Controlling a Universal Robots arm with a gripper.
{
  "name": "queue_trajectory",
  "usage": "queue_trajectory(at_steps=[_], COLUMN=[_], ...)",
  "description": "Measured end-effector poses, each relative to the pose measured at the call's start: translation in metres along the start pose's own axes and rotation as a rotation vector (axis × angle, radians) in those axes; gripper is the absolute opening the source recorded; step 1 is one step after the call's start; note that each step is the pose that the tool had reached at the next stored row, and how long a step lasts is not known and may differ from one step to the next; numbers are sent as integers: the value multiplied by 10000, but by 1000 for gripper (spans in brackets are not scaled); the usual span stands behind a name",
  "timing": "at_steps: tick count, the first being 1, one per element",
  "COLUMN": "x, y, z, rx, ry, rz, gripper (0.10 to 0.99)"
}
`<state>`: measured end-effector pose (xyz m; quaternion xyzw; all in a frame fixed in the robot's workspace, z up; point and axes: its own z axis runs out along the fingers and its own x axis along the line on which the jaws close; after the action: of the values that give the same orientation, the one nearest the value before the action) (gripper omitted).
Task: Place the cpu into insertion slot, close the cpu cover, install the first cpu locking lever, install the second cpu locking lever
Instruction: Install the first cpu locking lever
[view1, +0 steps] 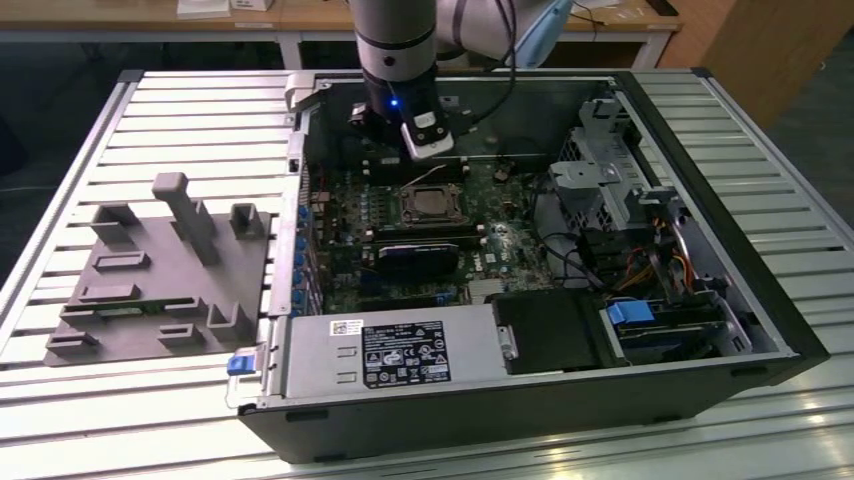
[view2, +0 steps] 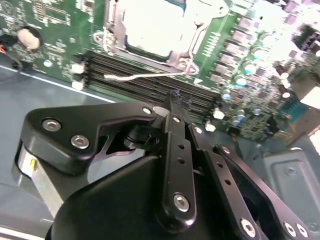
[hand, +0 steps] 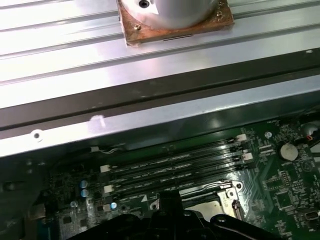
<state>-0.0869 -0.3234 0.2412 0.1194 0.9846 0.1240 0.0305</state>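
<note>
Exterior view: black two-finger gripper on a grey arm, hanging low inside the open black computer case, over the green circuit board and just beyond the insertion slot, a small square socket with a silver metal rim. Second wrist view: fingers pressed together at the tips, clamped on nothing, poised above the long narrow black memory slots beside the socket. Already lying in that socket: the cpu, a flat square chip with a dull silver-grey metal top, near the gripper but not touched by it. Folded down flat around the chip's top: the cpu cover, a thin silver metal frame with a square cut-out. Stretching across the memory slots, just ahead of the fingertips: a thin pale wire rod, by the look of it a locking lever not yet latched, though hard to be sure. First wrist view: corner of the socket just past the gripper's black body, memory slots beyond.

Judging from that: placing and covering done, lever work in hand. To do it well: use the closed tips as one blunt pusher. Meet the rod near its free end, not near its hinge. Press down first, then sideways, tucking it under its catch. Go slowly, given a thin sprung wire apt to slip off a narrow tip. Stay off the chip's metal top and off the small white clips at the ends of the memory slots. Stop pressing on any sign of the board flexing.
</note>
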Motion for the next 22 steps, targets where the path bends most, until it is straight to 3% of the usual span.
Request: queue_trajectory(at_steps=[4, 6, 8, 13, 15, 17, 22], x=[-15, -16, -14, -4, -1, -1, 1], y=[3, 3, 1, -3, -5, -10, -30], z=[2, 2, 5, 13, 19, 41, 112], rx=[-6, -20, -76, -248, -301, -326, -332], ry=[-2, -49, -262, -927, -1135, -1219, -1252], rz=[2, -10, -66, -234, -285, -307, -315], gripper=[102, 102, 102, 102, 102, 102, 102])
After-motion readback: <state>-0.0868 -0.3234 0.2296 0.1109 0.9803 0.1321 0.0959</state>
